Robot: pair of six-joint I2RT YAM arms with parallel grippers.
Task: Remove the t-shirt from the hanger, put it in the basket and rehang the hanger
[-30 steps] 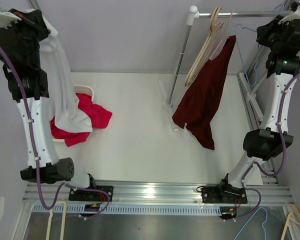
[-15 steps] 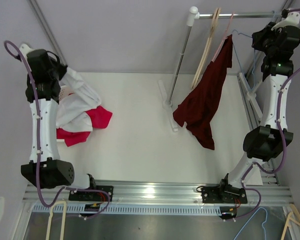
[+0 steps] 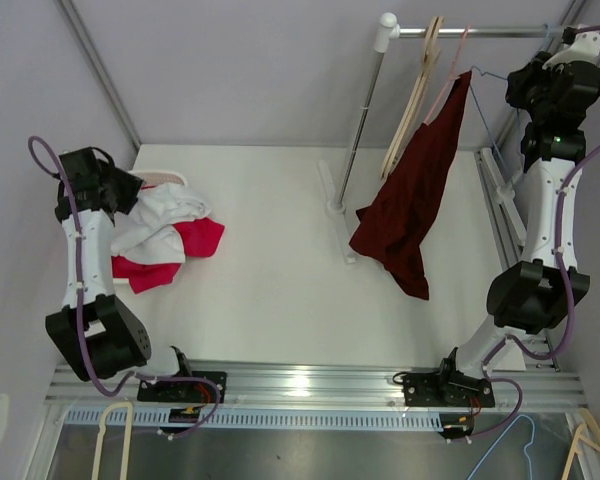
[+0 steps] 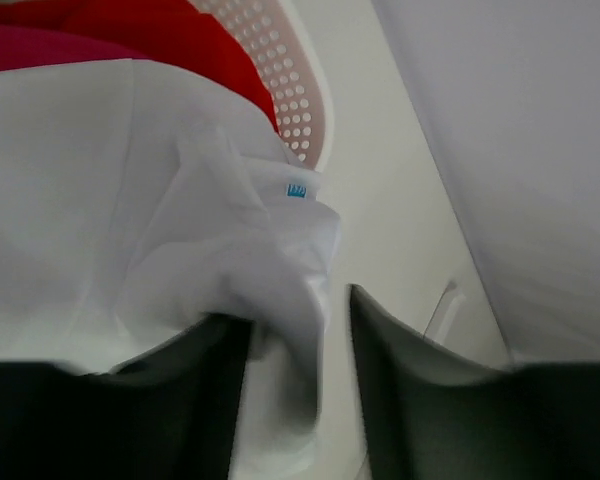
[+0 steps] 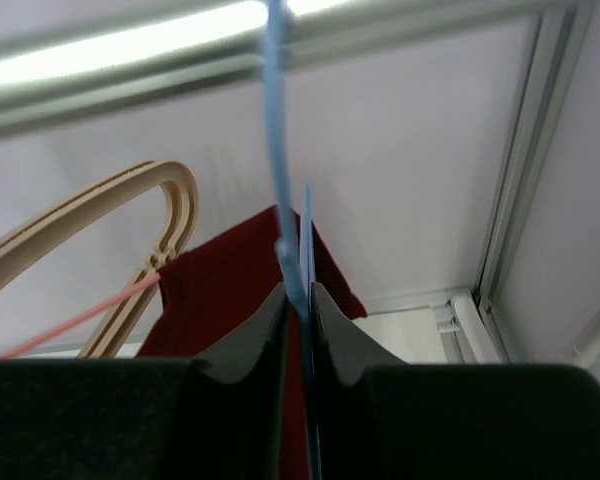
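Note:
A white t-shirt (image 3: 165, 215) (image 4: 130, 200) lies crumpled on a pile in the pink basket (image 3: 172, 178) at the left. My left gripper (image 3: 120, 190) (image 4: 298, 330) stands open just over it, a loose fold of the white cloth between its fingers. At the back right a dark red t-shirt (image 3: 410, 200) (image 5: 230, 290) hangs from the rail (image 3: 480, 30). My right gripper (image 3: 532, 88) (image 5: 300, 300) is up by the rail, shut on the thin blue hanger (image 3: 483, 100) (image 5: 277, 150) beside that shirt.
A bright pink garment (image 3: 195, 240) lies under the white one. A wooden hanger (image 3: 410, 100) and a pink hanger (image 3: 442, 85) hang on the rail. The rack's post (image 3: 358, 120) stands mid-table. More hangers lie at the near edge.
My left arm came down from high up, lowered the white t-shirt onto the basket pile and opened. The right gripper stayed on the blue hanger; the red shirt swung slightly.

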